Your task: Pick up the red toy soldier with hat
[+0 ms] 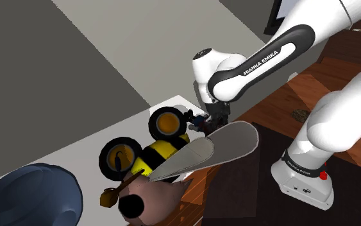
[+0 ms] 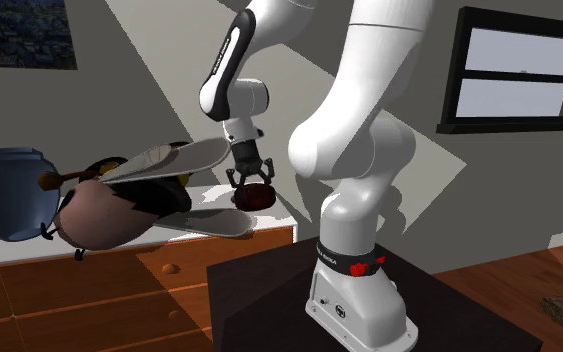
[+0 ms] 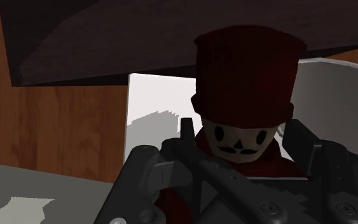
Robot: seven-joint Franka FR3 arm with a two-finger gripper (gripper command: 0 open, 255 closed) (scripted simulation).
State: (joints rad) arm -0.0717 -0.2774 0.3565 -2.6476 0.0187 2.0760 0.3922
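In the wrist view, gripper [image 3: 241, 137] clasps moustached red soldier [image 3: 247, 70]

1. The toy soldier [image 3: 244, 102] wears a red hat that looks matt and faintly ribbed.
2. The table [image 2: 89, 290] has a brown wood-grain front and a plain matt white top.
3. The arm [image 2: 369, 150] has smooth white shells with a slight sheen.
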